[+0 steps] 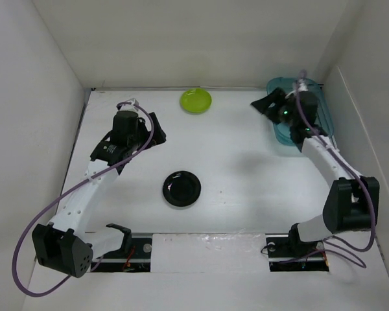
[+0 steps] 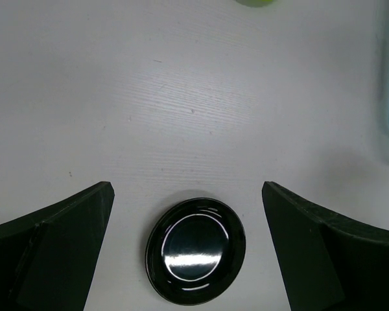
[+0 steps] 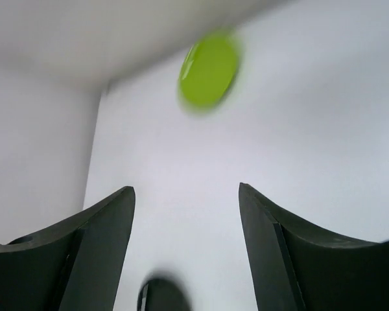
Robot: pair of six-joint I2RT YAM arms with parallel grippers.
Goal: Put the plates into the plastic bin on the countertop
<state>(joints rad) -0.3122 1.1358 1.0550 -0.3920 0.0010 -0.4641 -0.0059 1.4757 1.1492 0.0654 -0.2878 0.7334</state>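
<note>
Left gripper [image 2: 187, 191]: jaws wide, empty, aimed at black plate [image 2: 196, 251] at countertop [image 1: 246, 168] centre.
Right gripper [image 3: 187, 191]: jaws apart, empty, over teal bin [image 1: 282, 133] at 2 o'clock.
Lime green plate [image 1: 196, 100] at 12 o'clock.
Risks: glossy shallow rim slips from pinch; right arm clips bin rim, shifting it.
Count: two loose plates, one bin; bin contents hidden.

A robot test lab rather than a kitchen: a plain white table [image 1: 246, 162] is boxed in by bare white walls [image 1: 181, 39] behind it and on both sides. A black-and-white left arm [image 1: 84, 188] and right arm [image 1: 330, 162] are bolted at the table's near edge, trailing purple cables [image 1: 32, 240]. A black plate [image 1: 181, 188] near the table's middle, a green plate [image 1: 196, 100] at its far edge and a teal plastic bin [image 1: 282, 133] in its far right corner lie there as props
</note>
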